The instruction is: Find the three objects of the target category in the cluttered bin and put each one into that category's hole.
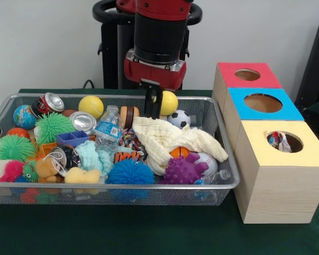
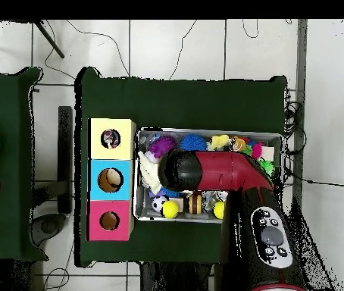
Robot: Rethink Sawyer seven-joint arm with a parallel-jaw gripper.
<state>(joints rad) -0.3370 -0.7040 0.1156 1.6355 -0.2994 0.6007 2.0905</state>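
The silver wire-mesh bin [image 1: 117, 185] is full of toys and also shows in the overhead view [image 2: 279, 138]. My gripper [image 1: 153, 114] hangs over the bin's far side, just above a cream cloth [image 1: 165, 139]. Its fingers stand a narrow gap apart and hold nothing. A small printed fabric piece [image 1: 129, 139] lies partly hidden between the water bottle and the cloth. Another printed piece [image 1: 278, 141] sits in the round hole of the yellow-topped cube [image 1: 308, 151], which shows in the overhead view [image 2: 99, 130]. The arm hides the gripper in the overhead view.
A blue-topped cube [image 1: 290, 109] and a red-topped cube [image 1: 226, 71] stand behind the yellow one, right of the bin. In the bin lie spiky balls [image 1: 130, 172], yellow balls [image 1: 91, 105], cans [image 1: 52, 102], a water bottle [image 1: 108, 127] and a purple knobbly toy [image 1: 183, 170].
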